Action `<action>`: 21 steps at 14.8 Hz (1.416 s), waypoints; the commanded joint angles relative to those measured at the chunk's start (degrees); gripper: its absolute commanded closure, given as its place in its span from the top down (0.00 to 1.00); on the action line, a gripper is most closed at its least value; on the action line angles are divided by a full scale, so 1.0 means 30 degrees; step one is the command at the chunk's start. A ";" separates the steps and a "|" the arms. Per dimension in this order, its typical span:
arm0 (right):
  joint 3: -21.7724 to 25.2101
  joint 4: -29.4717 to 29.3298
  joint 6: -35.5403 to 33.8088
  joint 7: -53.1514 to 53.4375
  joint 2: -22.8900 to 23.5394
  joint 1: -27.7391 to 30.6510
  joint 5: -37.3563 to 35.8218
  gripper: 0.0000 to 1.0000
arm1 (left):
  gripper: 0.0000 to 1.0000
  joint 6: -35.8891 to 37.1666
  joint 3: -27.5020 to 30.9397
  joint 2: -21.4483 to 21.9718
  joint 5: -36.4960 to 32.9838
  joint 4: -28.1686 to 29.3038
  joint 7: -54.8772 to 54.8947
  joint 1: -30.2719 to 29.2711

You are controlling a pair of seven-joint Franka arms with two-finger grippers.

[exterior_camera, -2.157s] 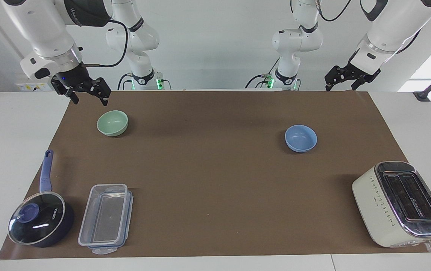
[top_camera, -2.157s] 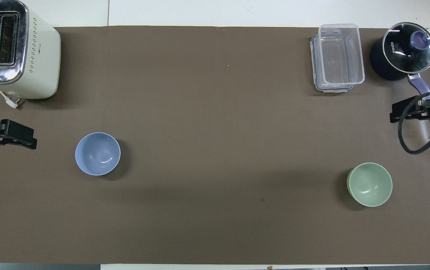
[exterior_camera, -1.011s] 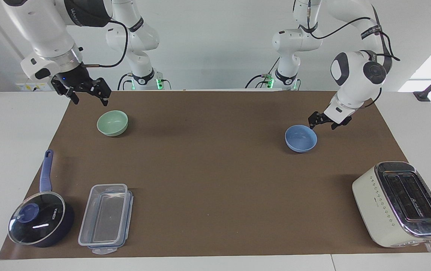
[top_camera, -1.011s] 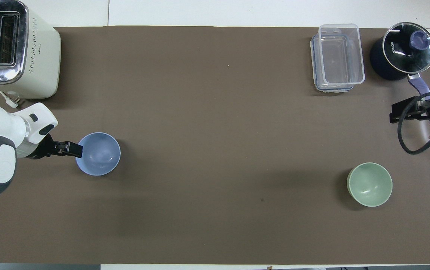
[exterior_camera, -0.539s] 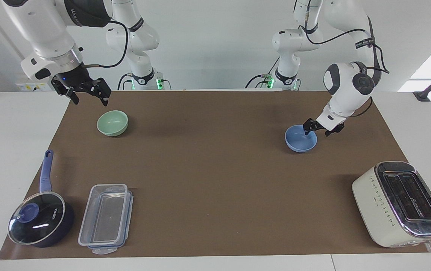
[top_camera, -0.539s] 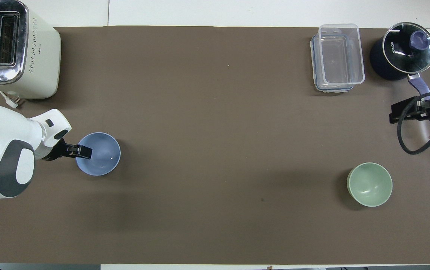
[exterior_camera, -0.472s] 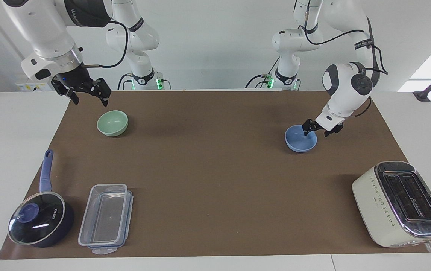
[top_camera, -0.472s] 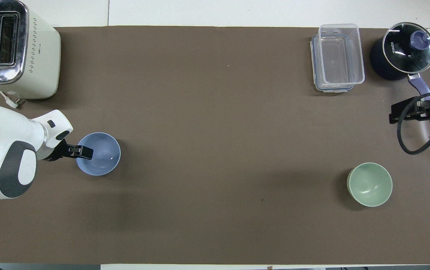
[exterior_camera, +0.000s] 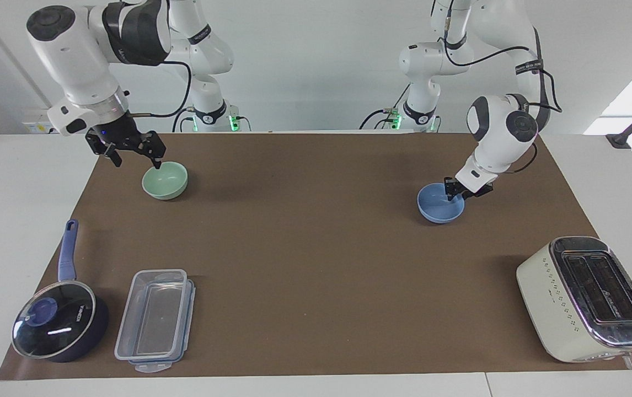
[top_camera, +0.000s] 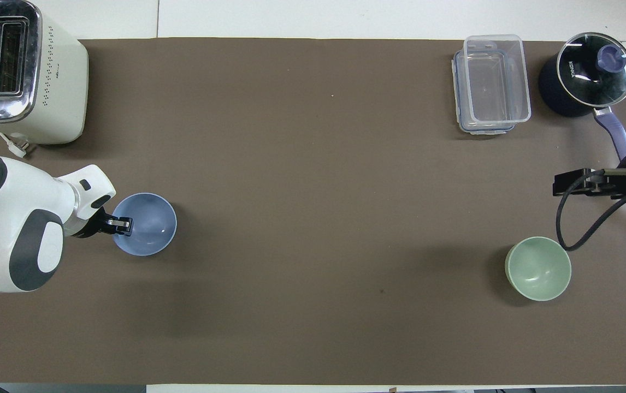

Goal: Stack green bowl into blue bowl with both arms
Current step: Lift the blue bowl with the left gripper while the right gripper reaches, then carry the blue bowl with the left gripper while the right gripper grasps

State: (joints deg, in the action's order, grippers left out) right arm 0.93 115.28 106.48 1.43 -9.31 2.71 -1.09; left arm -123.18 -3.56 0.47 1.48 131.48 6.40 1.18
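The left gripper [exterior_camera: 455,194] is closing on the rim of the blue bowl [exterior_camera: 437,208], which sits on the brown mat [exterior_camera: 316,248] toward the left arm's end. The right gripper [exterior_camera: 135,157], fingers spread wide, hangs high up beside the green bowl [exterior_camera: 165,182] at the right arm's end.

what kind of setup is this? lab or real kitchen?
Most likely a robotics lab bench, not a kitchen: a brown mat on a white table, robot arms mounted along one edge, and staged kitchenware, namely a toaster, a saucepan and a clear container.
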 commanded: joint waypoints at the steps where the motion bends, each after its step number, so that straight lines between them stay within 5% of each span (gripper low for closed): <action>1: -0.0018 0.4487 0.2762 -0.0768 -0.2258 0.0296 0.0334 1.00 | 0.00 -0.0602 0.0131 0.0223 -0.0230 0.0498 0.0209 0.0164; 7: -0.0018 0.7452 0.6517 -0.3901 -0.1382 0.2258 0.0392 1.00 | 0.00 0.0796 0.0131 -0.0537 -0.0201 -0.1575 0.0092 0.0135; 13: -0.0018 0.9413 0.7364 -0.6769 -0.1058 0.3664 0.0392 1.00 | 0.00 0.6982 -0.0044 -0.2969 0.1673 -0.8667 -0.5280 0.3522; 19: -0.0018 1.0822 0.8950 -0.7772 -0.0765 0.4486 0.0392 1.00 | 0.00 0.3833 -0.0044 -0.3058 0.3956 -0.6891 -1.1472 0.9882; 21: -0.0018 1.1055 0.8716 -0.8149 -0.0911 0.4573 0.0392 0.91 | 0.00 0.2099 -0.0074 -0.3117 0.4397 -0.5717 -1.1686 1.0591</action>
State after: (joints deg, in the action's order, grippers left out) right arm 1.31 146.99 131.94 -20.20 -11.14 15.25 -1.08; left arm -112.54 -4.76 -9.27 12.43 110.55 -28.48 31.51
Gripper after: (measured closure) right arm 0.013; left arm 0.960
